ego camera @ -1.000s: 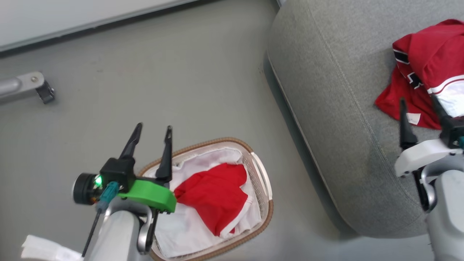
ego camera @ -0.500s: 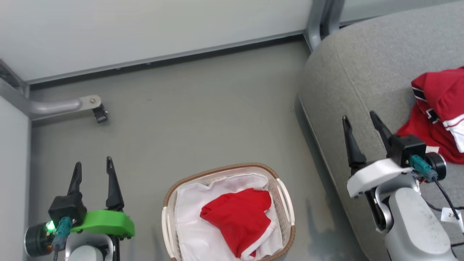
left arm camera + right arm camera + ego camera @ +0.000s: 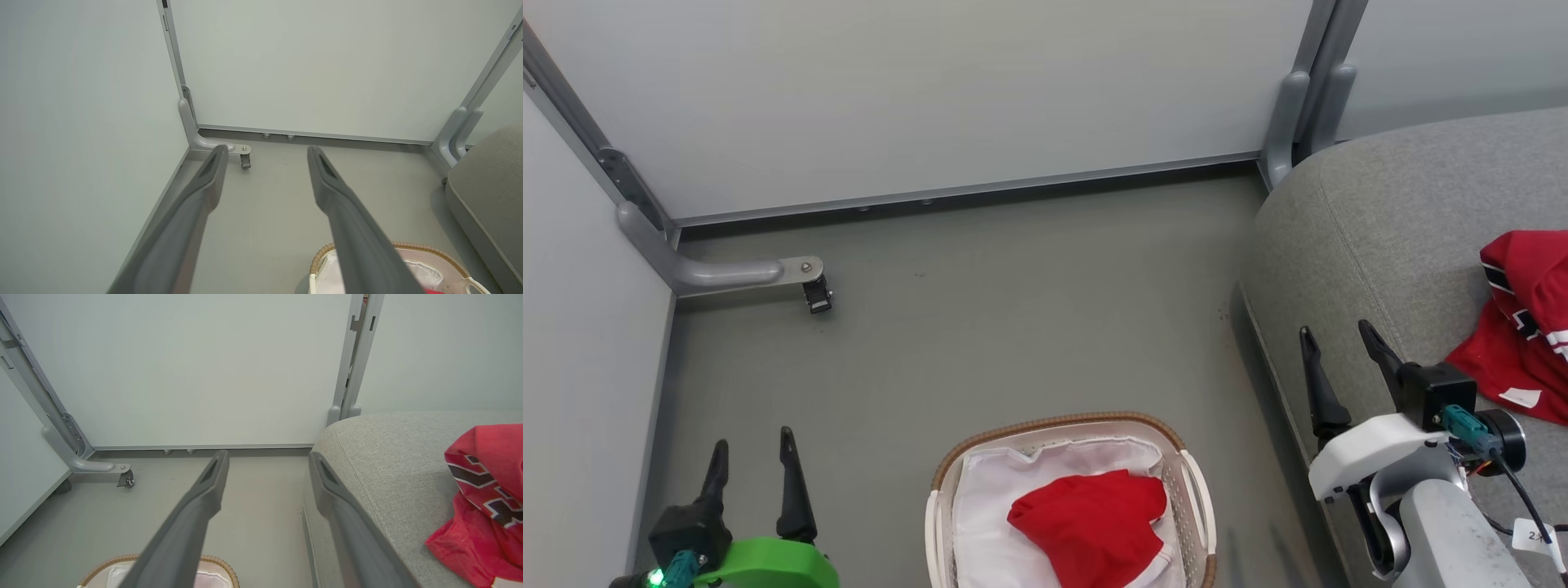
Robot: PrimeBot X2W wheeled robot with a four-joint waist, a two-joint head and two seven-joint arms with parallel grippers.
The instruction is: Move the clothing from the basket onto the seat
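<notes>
- Lying bunched inside the basket (image 3: 1054, 423), on its white liner (image 3: 984, 531), the red garment (image 3: 1086, 527) is cut off by the head view's bottom edge, so its long axis cannot be told.
- Left of the basket, the left gripper (image 3: 752, 438) hangs over the floor, fingers spread and empty; the garment sits to its right, closer to the robot.
- Right of the basket, the right gripper (image 3: 1335, 327), likewise spread and empty, hangs at the sofa (image 3: 1380, 237) edge.
- Neither arm looks clearly nearer.
- Further right of the basket, a jersey (image 3: 1523, 327) lies on the sofa.

Red jersey (image 3: 488, 457) lies on the grey sofa (image 3: 380, 465).
</notes>
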